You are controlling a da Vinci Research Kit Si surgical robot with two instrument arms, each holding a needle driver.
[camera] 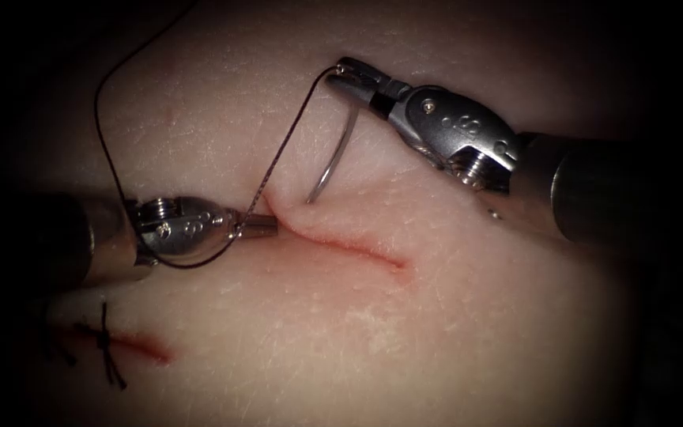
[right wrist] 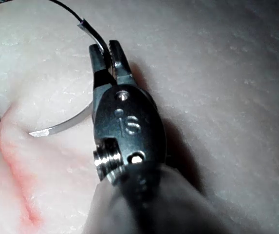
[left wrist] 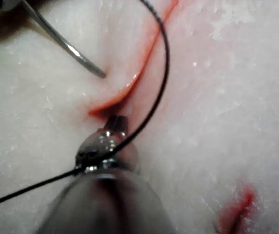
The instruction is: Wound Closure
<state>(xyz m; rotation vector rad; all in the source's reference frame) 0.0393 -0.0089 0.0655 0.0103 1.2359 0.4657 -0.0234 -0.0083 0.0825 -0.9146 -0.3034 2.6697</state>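
Steel needle [camera: 333,158], thin and curved, sits upper centre of the endoscope view; right end effector [camera: 351,77] is clenched on it near the thread end, tip resting at the tissue [camera: 436,332] just above the cut [camera: 341,245], not clearly buried. Left end effector [camera: 262,226] lies at the cut's left end, tips pressed together; can't tell if it grips tissue. Dark thread [camera: 104,142] loops upper left. Left wrist view adds wet red fluid [left wrist: 139,63] along the cut. Endoscope lower left: knotted stitch [camera: 106,348].
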